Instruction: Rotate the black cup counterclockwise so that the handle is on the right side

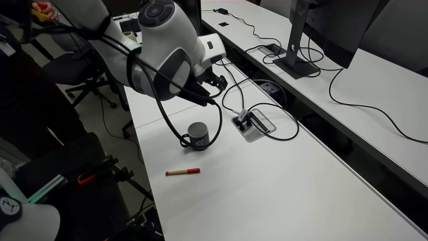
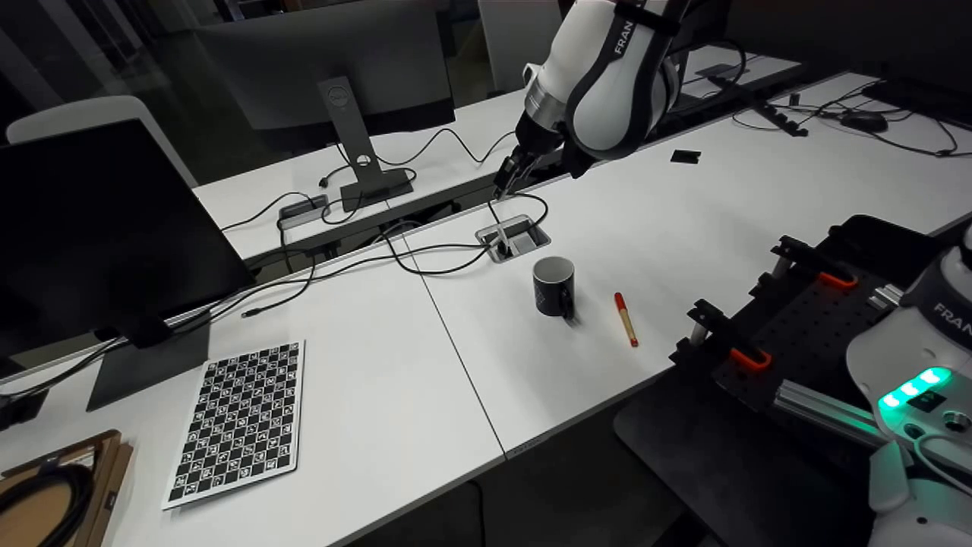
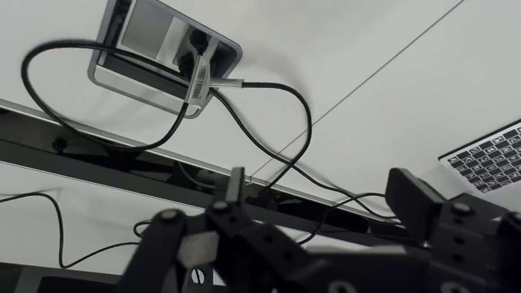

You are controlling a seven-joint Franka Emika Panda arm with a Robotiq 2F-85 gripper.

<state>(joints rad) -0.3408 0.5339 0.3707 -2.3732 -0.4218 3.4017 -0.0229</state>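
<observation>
- Two jaws stand wide apart and empty in the wrist view, with black cables (image 3: pixel 264 85) and a strip of dark gap showing beyond the space between them.
- One cable runs out of sight behind a jaw; whether they touch, I cannot tell.
- In both exterior views the arm (image 2: pixel 607 106) reaches over the worktop (image 1: pixel 260 187), its jaws near the edge by the gap and well apart from the cup (image 1: pixel 199 138).
- White and plain, the worktop has a thin seam (image 2: pixel 453 342) across it.
- Set into it is a metal-coloured socket box (image 3: pixel 136 86) with plugs and tagged cables.
- A pen (image 2: pixel 624 317), red at both ends and tan between, lies near the cup.
- Farther along, a checkered board (image 2: pixel 243 410) lies beside a monitor (image 2: pixel 99 251); across the gap, another monitor (image 1: pixel 337 26) stands on a second worktop (image 1: pixel 384 87).
- Green lights (image 2: pixel 915 387) glow on a white robot housing.
- Upright on the worktop, the cup sits between pen and socket box: dark grey-black, with a pale print and a lighter inside.
- Its dark handle (image 1: pixel 184 140) juts to the left in an exterior view, where a cable hanging from the arm passes in front of the cup's lower part.
</observation>
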